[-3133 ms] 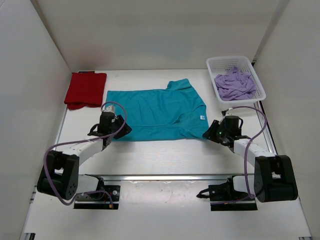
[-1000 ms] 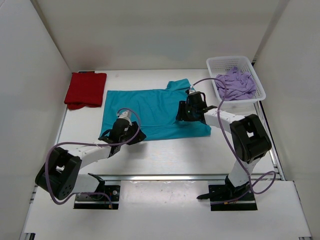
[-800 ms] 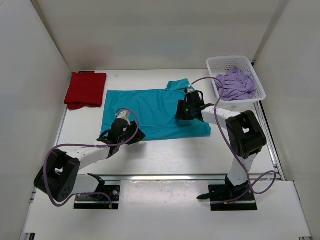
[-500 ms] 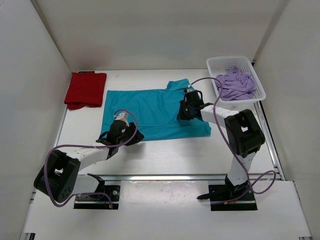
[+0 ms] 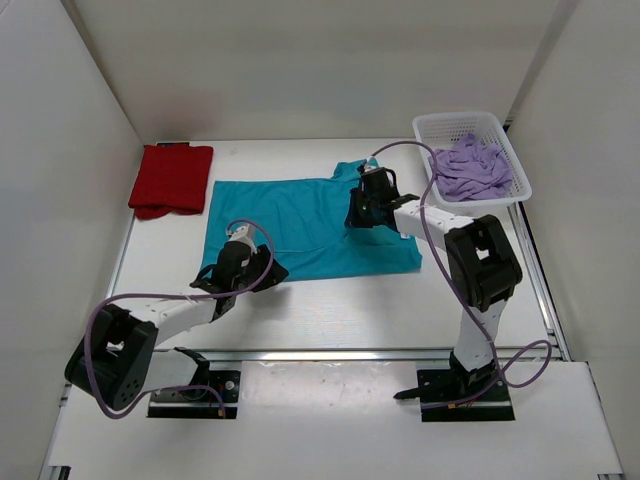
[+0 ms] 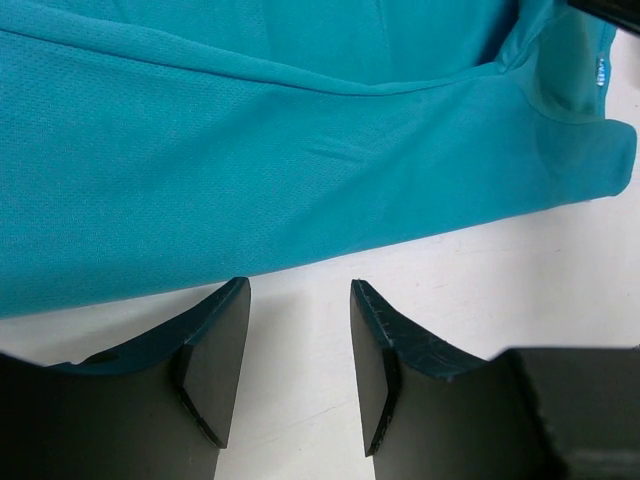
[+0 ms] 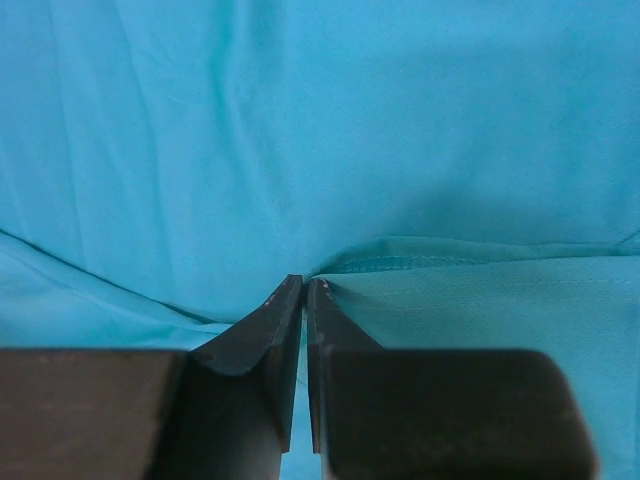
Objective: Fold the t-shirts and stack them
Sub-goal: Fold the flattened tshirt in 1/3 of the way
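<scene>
I saw the right claw (image 7: 304,284) pinching a fold of the teal t-shirt (image 5: 290,212), the left claw (image 6: 299,288) open over bare table (image 6: 455,292) beside its hem

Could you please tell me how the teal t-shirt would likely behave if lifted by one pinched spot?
Probably floppy: the teal t-shirt lies flat with soft creases, and a ridge gathers at the closed right tool, so it should drape. It looks thin, so likely light. Pushed, it would probably bunch rather than slide.
</scene>
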`<state>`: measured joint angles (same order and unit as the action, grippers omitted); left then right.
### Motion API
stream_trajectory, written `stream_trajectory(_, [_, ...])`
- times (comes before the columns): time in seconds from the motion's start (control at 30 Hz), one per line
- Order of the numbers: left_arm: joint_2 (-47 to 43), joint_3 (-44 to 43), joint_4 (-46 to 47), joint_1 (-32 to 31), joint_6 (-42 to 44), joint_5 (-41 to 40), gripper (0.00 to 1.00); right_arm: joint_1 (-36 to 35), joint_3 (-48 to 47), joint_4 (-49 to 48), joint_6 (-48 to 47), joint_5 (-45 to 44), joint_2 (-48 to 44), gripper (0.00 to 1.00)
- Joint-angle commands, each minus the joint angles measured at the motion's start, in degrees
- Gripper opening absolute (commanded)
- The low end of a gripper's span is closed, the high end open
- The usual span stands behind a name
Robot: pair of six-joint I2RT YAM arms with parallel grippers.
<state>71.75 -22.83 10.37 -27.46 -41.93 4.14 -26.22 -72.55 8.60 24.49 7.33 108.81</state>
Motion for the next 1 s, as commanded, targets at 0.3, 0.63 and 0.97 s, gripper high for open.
stream_trajectory(0.3, [-3.5,0.5,0.2,0.7,-0.3,1.0,0.55,-0.9,-5.2,3.6,-3.8,-0.9,0.6,0.44])
stream_trajectory(0.63, [-3.5,0.6,0.3,-0.1,-0.9,0.5,0.56,0.4,7.2,-2.4,-2.4,-2.4,-8.0,0.0])
stream_trajectory(0.97, [-3.3,1.1,0.7,1.4,-0.3,0.8,0.56,-1.5,2.0,-0.4,-3.4,-0.1,-0.6,0.0])
